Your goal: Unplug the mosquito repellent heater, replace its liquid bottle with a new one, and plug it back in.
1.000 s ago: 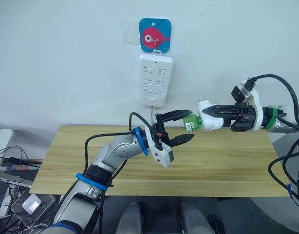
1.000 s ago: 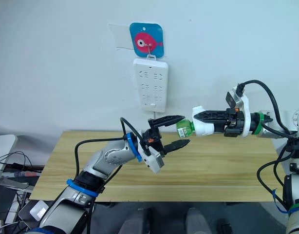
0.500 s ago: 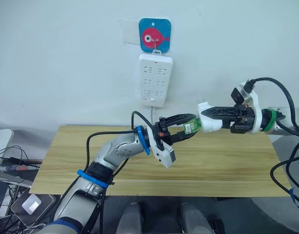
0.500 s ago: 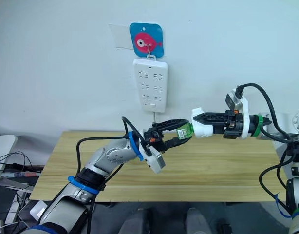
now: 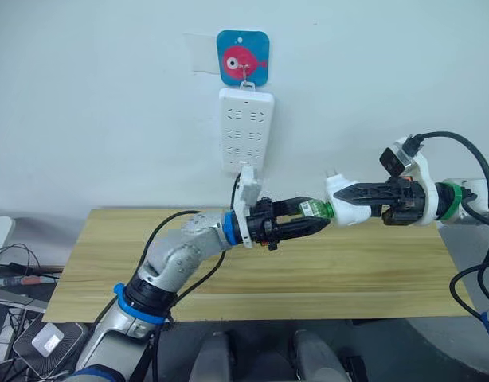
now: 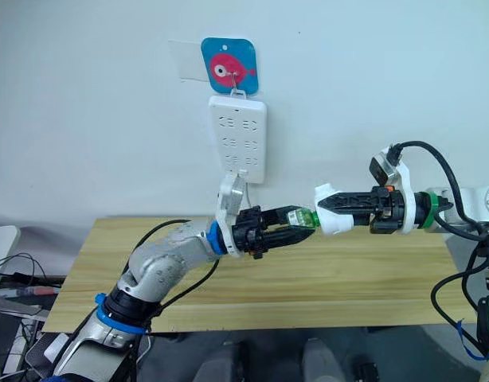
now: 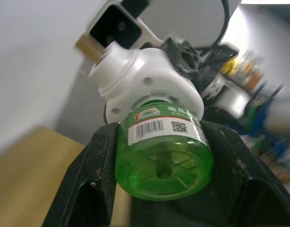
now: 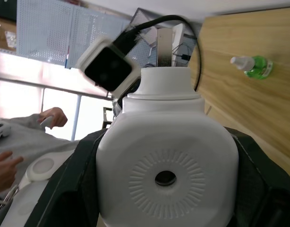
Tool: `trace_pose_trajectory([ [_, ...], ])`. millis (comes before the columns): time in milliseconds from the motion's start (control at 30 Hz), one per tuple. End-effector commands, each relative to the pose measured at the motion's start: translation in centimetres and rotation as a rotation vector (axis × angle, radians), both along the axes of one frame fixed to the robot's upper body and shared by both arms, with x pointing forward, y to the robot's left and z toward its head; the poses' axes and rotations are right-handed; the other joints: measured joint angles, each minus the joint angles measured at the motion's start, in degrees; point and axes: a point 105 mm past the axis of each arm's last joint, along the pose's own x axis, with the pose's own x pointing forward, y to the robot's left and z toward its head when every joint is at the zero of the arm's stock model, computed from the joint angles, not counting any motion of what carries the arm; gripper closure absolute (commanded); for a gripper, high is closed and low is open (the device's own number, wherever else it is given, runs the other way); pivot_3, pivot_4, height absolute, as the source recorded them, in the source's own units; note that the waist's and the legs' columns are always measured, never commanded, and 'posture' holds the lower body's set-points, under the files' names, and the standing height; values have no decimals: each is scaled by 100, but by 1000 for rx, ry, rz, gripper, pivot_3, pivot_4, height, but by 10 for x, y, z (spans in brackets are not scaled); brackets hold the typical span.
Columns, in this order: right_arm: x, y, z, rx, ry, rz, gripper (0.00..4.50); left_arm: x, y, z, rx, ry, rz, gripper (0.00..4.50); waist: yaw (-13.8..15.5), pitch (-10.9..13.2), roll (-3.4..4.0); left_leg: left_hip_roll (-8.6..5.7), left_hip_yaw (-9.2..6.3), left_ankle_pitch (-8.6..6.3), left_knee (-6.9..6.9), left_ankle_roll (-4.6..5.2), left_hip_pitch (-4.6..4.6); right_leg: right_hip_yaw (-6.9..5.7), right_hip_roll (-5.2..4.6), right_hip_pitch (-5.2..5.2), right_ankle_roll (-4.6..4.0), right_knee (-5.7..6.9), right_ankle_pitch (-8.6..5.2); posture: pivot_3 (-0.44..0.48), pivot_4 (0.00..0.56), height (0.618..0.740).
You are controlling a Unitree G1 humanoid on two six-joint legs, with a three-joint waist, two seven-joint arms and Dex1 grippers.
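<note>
The white mosquito repellent heater hangs in the air over the table, its two prongs pointing up. My right gripper is shut on it from the right. A green liquid bottle with a barcode label sticks out of the heater's left end, its neck inside the unit. My left gripper is shut on this bottle; in the left wrist view the bottle sits squeezed between both black fingers. The right wrist view looks onto the heater's round vent.
The long white power strip hangs on the wall under a blue fish hook, above and left of the grippers. Below them is the wooden table. Another green bottle with a white cap stands on the table. A person's hand shows behind.
My left gripper, open around the bottle a second ago, has shut on it, and its wrist has since rolled over. The camera has shifted a little.
</note>
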Motion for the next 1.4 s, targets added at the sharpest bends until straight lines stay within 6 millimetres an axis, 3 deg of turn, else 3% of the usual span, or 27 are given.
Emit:
trace_pose_trajectory([
  [33,3,-10,7,-13,-31,-49,1498,-15,9,16,-104,200,-150,2208,-2,0,0,2,0,0,0,0,0,0,3,-1,0,0,0,-121,181,740],
  [167,6,-14,11,-8,-37,-75,1498,-10,19,14,-149,345,-157,2208,19,0,0,2,1,0,2,0,0,1,3,1,0,-2,0,-128,183,740],
  [467,19,-42,9,-64,-30,-231,1498,-16,37,-5,-79,384,-111,2208,28,0,0,-2,9,0,-1,-1,1,10,4,0,0,-4,0,-124,183,740],
  [567,35,-59,-16,-214,-32,-368,1498,-16,47,-9,-67,385,-78,2208,33,0,-1,-2,10,0,-2,-1,2,11,4,-1,-1,-4,0,-117,182,740],
  [700,51,-102,-89,-747,-117,-532,1498,-23,52,-14,-33,371,-64,2208,56,0,0,0,10,0,-3,-1,2,12,2,-2,0,-5,0,-102,183,740],
  [800,50,-130,-122,-978,-125,-549,1498,-29,50,-14,-26,360,-67,2208,74,4,6,-2,12,0,-4,-2,2,14,0,-6,0,-5,0,-74,185,740],
  [1033,53,-160,-158,-1174,-112,-571,1498,-32,47,-19,-1,340,-32,2208,93,7,9,-3,23,0,-10,-3,32,26,-2,15,0,-3,0,-44,189,740],
  [1400,56,-168,-185,-1169,-45,-606,1498,-35,49,-20,7,336,-19,2208,191,7,9,-7,31,0,-15,-3,53,36,2,29,-1,-3,0,-15,191,740],
])
